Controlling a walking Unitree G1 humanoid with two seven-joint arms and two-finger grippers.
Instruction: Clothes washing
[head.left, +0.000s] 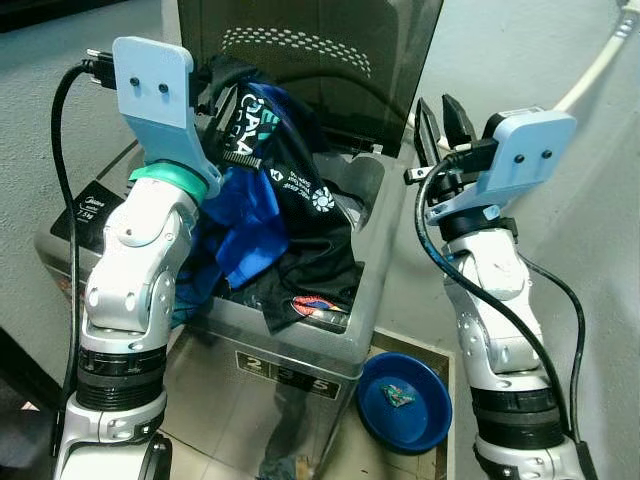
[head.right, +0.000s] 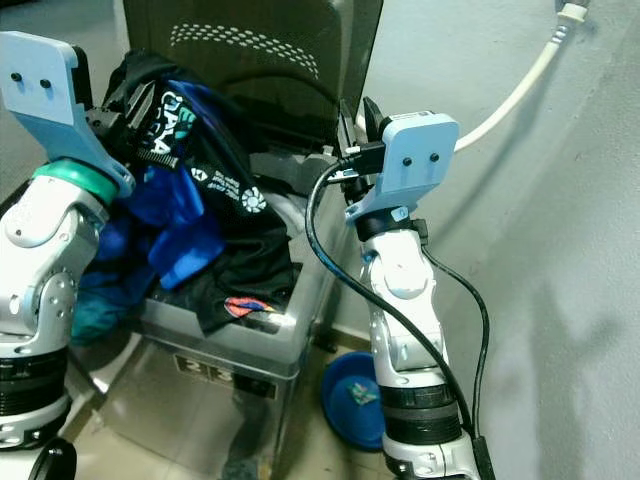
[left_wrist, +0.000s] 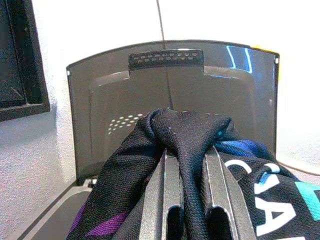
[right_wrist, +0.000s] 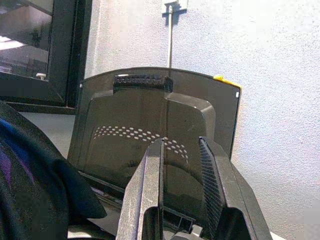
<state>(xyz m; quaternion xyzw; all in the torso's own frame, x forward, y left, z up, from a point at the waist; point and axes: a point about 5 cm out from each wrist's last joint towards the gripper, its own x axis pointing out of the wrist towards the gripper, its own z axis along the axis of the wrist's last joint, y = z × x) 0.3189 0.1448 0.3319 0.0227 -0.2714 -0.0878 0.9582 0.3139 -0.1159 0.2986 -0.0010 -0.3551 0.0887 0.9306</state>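
A bundle of clothes (head.left: 285, 190), a black jersey with teal and white lettering over blue garments, hangs over the open top of the grey washing machine (head.left: 372, 290). My left gripper (left_wrist: 185, 155) is shut on the black fabric at the top of the bundle, which wraps over its fingers (left_wrist: 165, 190). The lower part of the bundle drapes onto the machine's front rim. My right gripper (head.left: 440, 125) stands open and empty, beside the machine's right rear corner and next to the raised dark lid (head.left: 330, 50). The drum is hidden under the clothes.
A blue basin (head.left: 405, 400) lies on the floor at the machine's right front, near my right arm. A white hose (head.left: 600, 65) runs up the grey wall at the right. The wall stands close behind the lid, and a dark window frame (right_wrist: 70, 50) is to its left.
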